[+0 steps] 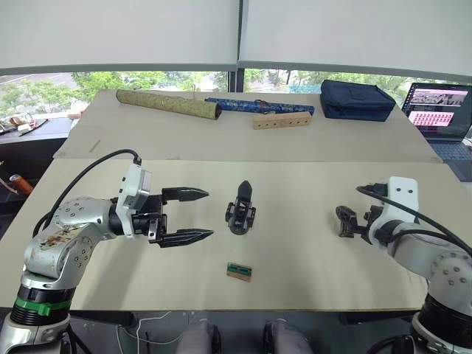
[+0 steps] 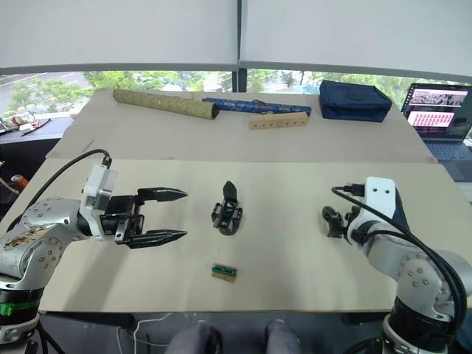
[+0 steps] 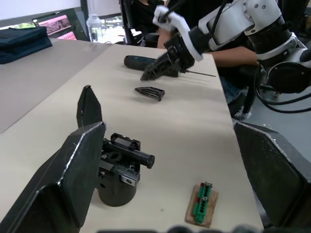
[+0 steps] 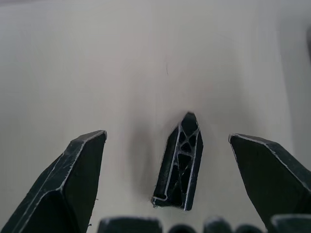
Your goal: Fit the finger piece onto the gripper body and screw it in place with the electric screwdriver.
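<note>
Finger piece (image 4: 179,162) flat on the table (image 1: 295,280), tip pointing away from the right wrist. On each side of it, a finger of the right gripper (image 4: 167,137), spread wide, not touching the piece, holding nothing.

Just behind that gripper in the left wrist view, the screwdriver (image 3: 138,62), lying on its side near the table's right edge, thin bit sticking out toward that edge.

Well apart to the left, in the middle of the table, the gripper body (image 1: 241,210), standing on its round base with one black finger pointing up and away from the robot.

Left of the body, near but not touching, the left gripper (image 1: 209,214), fingers spread, tips pointing at the body, nothing held.

Closer to the robot than the body, a small tan block (image 1: 239,271) with a green top, lying alone.

Far back on a second table, a tan roll (image 1: 168,104), a blue roll (image 1: 258,106), a wood bar (image 1: 280,120) with holes, and a dark blue bag (image 1: 357,99). At the far right, an open laptop (image 1: 440,110).
</note>
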Motion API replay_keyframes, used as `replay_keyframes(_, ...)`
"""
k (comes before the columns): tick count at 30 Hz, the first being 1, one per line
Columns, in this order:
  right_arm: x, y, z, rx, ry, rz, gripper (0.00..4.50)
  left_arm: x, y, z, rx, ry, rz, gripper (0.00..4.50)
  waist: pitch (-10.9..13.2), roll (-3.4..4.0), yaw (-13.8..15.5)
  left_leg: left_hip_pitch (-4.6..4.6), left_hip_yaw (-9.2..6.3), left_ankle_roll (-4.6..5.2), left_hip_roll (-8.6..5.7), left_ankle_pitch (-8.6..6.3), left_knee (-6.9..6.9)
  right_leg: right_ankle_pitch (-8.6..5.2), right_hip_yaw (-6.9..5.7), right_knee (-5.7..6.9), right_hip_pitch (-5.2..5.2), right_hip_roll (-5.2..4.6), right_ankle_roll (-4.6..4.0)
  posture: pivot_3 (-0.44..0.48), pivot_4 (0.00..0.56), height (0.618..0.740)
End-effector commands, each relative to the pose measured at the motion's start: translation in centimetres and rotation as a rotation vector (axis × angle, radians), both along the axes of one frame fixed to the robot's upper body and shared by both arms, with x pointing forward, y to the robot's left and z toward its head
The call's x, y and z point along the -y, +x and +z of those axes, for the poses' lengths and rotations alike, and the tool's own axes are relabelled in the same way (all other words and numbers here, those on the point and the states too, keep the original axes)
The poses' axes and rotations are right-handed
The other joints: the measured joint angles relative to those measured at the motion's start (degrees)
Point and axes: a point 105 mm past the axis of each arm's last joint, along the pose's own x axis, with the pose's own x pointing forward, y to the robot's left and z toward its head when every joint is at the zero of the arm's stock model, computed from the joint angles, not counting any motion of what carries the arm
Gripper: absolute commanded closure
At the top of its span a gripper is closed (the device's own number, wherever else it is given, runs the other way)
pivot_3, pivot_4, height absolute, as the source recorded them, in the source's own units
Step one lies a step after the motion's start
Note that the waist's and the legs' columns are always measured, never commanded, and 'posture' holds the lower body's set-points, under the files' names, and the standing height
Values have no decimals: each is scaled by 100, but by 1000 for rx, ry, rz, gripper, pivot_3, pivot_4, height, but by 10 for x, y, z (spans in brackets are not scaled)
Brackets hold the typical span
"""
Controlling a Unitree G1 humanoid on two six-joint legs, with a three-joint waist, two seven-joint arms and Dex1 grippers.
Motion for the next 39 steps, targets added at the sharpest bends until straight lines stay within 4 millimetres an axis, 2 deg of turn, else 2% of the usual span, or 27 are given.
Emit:
replay_keyframes(1,0,1,-5,-32,-34,-49,0,2,-5,8,46,-10,-1,52,0,0,-11,0,0,0,0,0,0,0,0,-1,0,0,1,0,150,740)
replay_keyframes(6,1,3,-21,-65,-55,-87,0,3,-5,8,56,0,14,52,1,2,-21,1,0,-4,0,2,0,-1,0,5,-1,2,3,0,150,740)
replay_keyframes(11,1,-1,-38,-115,38,-122,0,1,-7,7,44,16,18,52,1,1,-60,3,-1,-9,2,5,0,-1,-1,7,-1,4,3,0,150,740)
replay_keyframes(14,0,-5,-43,-135,52,-123,847,1,-7,8,50,13,24,0,0,1,-64,5,-4,-13,6,7,-1,-1,-2,6,2,9,3,0,150,740)
replay_keyframes(21,-7,-14,-55,-194,90,-124,3268,1,-7,8,62,10,37,0,-2,-3,-103,8,-11,-22,10,12,-2,-1,-6,8,3,15,2,0,150,740)
replay_keyframes(24,-6,-13,-52,-175,66,-96,3368,-1,-5,9,66,-3,63,0,-2,-3,-115,9,-12,-22,10,12,-5,-2,-6,7,4,15,2,0,150,740)
replay_keyframes(26,-4,-1,-35,-51,7,-50,3368,-1,-1,13,63,-45,94,0,-1,-3,-116,9,-12,-22,9,12,-5,-2,-6,6,5,15,2,0,150,740)
replay_keyframes(29,-10,13,7,206,-179,115,3368,1,9,29,39,-171,174,0,8,8,-116,5,-12,-21,3,12,-5,-2,1,4,3,12,2,0,150,740)
replay_keyframes(31,-30,19,39,400,-283,273,3368,3,20,45,-7,-306,243,0,10,8,-126,5,-13,-19,-1,11,-5,-2,7,5,1,10,5,0,150,740)
replay_keyframes(32,-37,19,48,459,-313,327,3368,3,23,49,-29,-346,262,0,11,6,-127,5,-15,-19,-1,11,-4,-2,8,7,2,10,6,0,150,740)
replay_keyframes(36,-96,21,103,803,-440,608,3368,12,42,62,-159,-462,353,0,15,-1,-174,13,-20,-26,2,16,-5,-4,13,12,5,17,11,0,150,740)
replay_keyframes(39,-128,19,125,958,-490,742,3368,25,49,77,-211,-576,352,0,17,-4,-145,14,-24,-29,3,18,-5,-4,12,14,6,19,10,0,150,740)
